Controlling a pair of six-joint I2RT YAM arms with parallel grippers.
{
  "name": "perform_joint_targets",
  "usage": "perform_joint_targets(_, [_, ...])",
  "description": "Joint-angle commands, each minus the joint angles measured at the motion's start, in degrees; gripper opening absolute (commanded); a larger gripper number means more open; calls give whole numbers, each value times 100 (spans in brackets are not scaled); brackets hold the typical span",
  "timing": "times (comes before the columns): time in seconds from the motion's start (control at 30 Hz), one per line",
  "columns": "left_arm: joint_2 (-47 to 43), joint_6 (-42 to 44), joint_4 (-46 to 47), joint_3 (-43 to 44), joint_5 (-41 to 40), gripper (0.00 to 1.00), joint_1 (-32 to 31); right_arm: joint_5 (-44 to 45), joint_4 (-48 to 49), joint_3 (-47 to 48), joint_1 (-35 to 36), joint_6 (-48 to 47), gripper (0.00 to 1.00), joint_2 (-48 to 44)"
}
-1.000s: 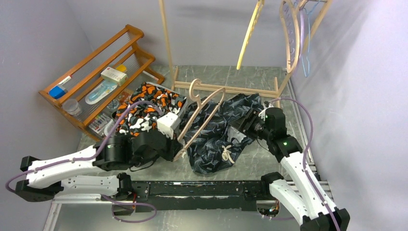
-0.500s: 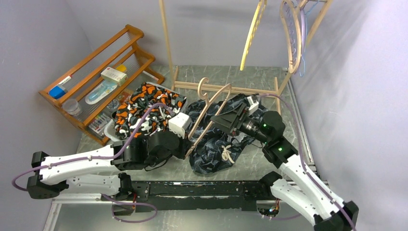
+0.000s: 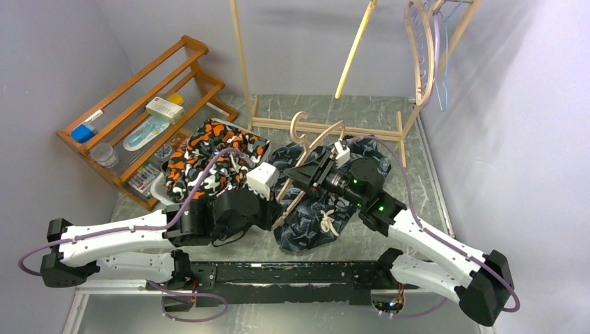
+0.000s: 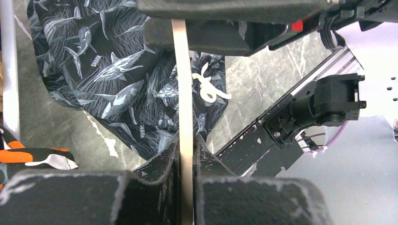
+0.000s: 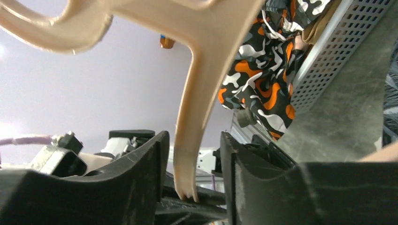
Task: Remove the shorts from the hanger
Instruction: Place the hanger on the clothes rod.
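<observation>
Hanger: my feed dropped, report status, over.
Left jaws shut on hanger. Right jaws open around its arm. Dark print shorts lie on table beneath. No obstruction seen.

You have two pairs of shorts: one camouflage pair point(image 3: 209, 156) left, one dark print pair point(image 3: 309, 212) right. Five hangers: one tan hanger point(image 4: 183, 93) between them; yellow hanger point(image 3: 355, 50), beige hanger, purple hanger and blue hanger point(image 3: 442, 90) far.
</observation>
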Motion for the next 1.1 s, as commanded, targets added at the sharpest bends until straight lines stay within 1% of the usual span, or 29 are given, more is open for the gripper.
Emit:
perform_joint_targets(0.0, [-17, 43, 334, -61, 125, 7, -27, 93, 373, 254, 47, 72, 39, 282])
perform_joint_targets(0.1, [-28, -64, 218, -45, 2, 8, -27, 152, 472, 196, 55, 212, 21, 328])
perform_joint_targets(0.13, [-42, -101, 175, -48, -5, 11, -27, 216, 512, 168, 55, 248, 16, 315])
perform_joint_targets(0.17, [-63, -132, 130, -58, -1, 16, -22, 261, 544, 149, 55, 283, 11, 301])
perform_joint_targets(0.23, [-111, -227, 27, -113, 34, 30, -27, 340, 580, 152, 47, 373, 6, 293])
perform_joint_targets(0.27, [-136, -303, -40, -154, 53, 35, -27, 413, 618, 129, 51, 454, 4, 281])
perform_joint_targets(0.33, [-239, -493, -135, -338, 74, 42, -27, 492, 825, 10, 56, 760, 0, 282])
perform_joint_targets(0.37, [-343, -595, -162, -446, 71, 48, -27, 474, 1026, -58, 55, 908, 0, 323])
perform_joint_targets(0.43, [-545, -725, -108, -714, 123, 54, -27, 465, 1166, -119, 58, 1056, 0, 386])
perform_joint_targets(0.53, [-801, -836, -1, -978, 171, 55, -26, 462, 934, 16, 50, 984, 0, 457])
perform_joint_targets(0.6, [-906, -863, 33, -1070, 106, 53, -27, 414, 898, 70, 54, 935, 0, 480])
perform_joint_targets(0.67, [-938, -868, 10, -1077, -7, 49, -26, 369, 908, 58, 50, 959, 0, 494])
perform_joint_targets(0.73, [-913, -851, -12, -1053, -107, 47, -27, 320, 860, 51, 59, 955, 0, 499])
perform_joint_targets(0.87, [-785, -700, 121, -971, -171, 51, -26, 235, 840, 9, 55, 974, 0, 514])
perform_joint_targets(0.97, [-669, -609, 265, -925, -153, 46, -27, 250, 844, -47, 51, 1005, 0, 498])
perform_joint_targets(1.07, [-584, -567, 416, -923, -163, 46, -22, 199, 785, -5, 52, 946, 0, 512])
